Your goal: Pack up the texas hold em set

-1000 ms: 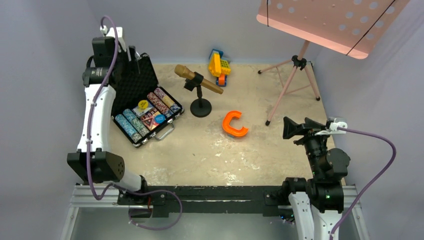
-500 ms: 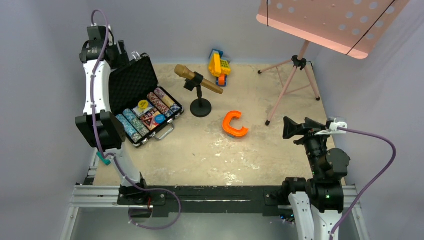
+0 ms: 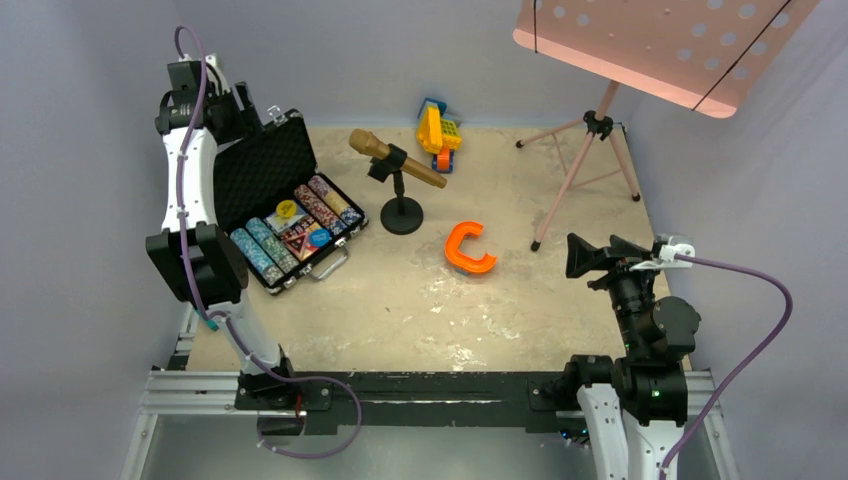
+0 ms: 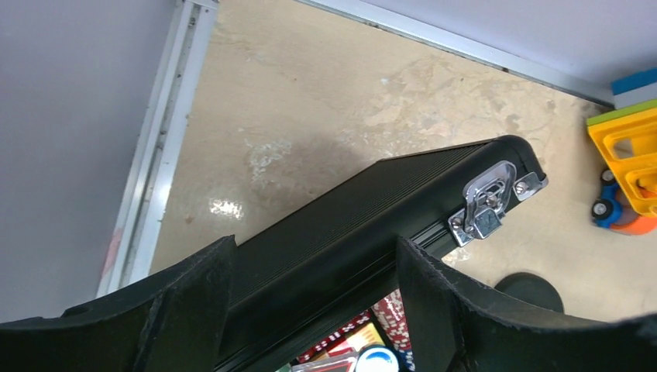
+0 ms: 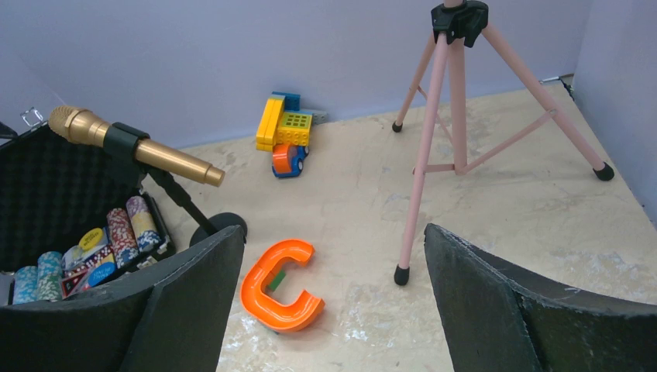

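The black briefcase-style case (image 3: 265,170) sits open at the far left corner of the beige table (image 3: 400,310). Its foam-lined lid is raised, and rows of poker chips (image 3: 292,226) fill the tray. The left gripper (image 4: 310,260) is spread, straddling the lid's top edge beside a silver latch (image 4: 492,203). The right gripper (image 5: 331,232), also spread, hangs well apart at the near right, to the right of an orange C-shaped piece (image 5: 280,287).

Mid-table: gold microphone on black stand (image 3: 397,165), orange C-shaped plastic piece (image 3: 453,250). Far edge: yellow toy truck (image 3: 438,132). Far right corner: pink music stand (image 3: 660,40).
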Motion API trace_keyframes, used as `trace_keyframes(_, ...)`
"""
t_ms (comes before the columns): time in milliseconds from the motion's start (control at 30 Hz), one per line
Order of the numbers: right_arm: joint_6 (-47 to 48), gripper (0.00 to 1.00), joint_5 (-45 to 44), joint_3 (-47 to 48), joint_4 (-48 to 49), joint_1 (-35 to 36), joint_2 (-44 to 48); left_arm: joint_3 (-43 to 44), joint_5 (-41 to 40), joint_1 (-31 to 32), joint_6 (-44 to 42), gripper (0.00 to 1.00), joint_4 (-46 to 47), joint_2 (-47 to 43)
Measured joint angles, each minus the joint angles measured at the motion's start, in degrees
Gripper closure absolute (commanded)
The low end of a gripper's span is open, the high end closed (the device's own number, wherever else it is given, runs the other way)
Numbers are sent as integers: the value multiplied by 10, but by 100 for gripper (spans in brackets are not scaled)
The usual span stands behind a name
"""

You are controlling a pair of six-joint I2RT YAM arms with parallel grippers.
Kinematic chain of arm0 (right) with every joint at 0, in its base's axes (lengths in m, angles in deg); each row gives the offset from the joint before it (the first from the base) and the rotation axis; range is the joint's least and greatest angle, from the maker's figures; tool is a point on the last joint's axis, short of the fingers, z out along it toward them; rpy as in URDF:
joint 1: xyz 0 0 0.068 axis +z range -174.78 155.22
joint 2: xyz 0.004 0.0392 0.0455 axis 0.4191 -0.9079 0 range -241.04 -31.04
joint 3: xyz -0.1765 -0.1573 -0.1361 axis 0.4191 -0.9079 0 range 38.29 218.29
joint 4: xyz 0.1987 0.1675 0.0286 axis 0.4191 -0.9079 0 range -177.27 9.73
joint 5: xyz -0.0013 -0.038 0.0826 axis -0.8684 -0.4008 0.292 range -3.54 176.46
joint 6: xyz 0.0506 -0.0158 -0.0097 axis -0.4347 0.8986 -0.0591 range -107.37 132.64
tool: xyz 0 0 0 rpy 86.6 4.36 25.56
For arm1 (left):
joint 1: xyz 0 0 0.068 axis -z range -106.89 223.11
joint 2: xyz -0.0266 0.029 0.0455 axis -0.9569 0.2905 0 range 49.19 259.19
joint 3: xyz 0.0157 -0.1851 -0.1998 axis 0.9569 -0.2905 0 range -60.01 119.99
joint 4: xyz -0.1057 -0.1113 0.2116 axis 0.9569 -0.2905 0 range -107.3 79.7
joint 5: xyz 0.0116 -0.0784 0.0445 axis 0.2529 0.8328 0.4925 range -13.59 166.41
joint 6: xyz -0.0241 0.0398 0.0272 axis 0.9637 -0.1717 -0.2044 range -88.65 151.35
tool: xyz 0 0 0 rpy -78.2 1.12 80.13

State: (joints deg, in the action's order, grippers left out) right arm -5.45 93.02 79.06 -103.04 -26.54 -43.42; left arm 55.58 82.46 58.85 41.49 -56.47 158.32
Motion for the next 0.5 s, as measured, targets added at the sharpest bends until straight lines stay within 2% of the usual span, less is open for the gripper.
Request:
trace_keyframes(200, 0, 10, 0, 0, 0, 0, 0, -89, 45, 0, 30, 23, 55, -47)
trace_keyframes(500, 0, 9, 0, 0, 0, 0, 5, -247, 135, 6, 80, 23, 86, -141)
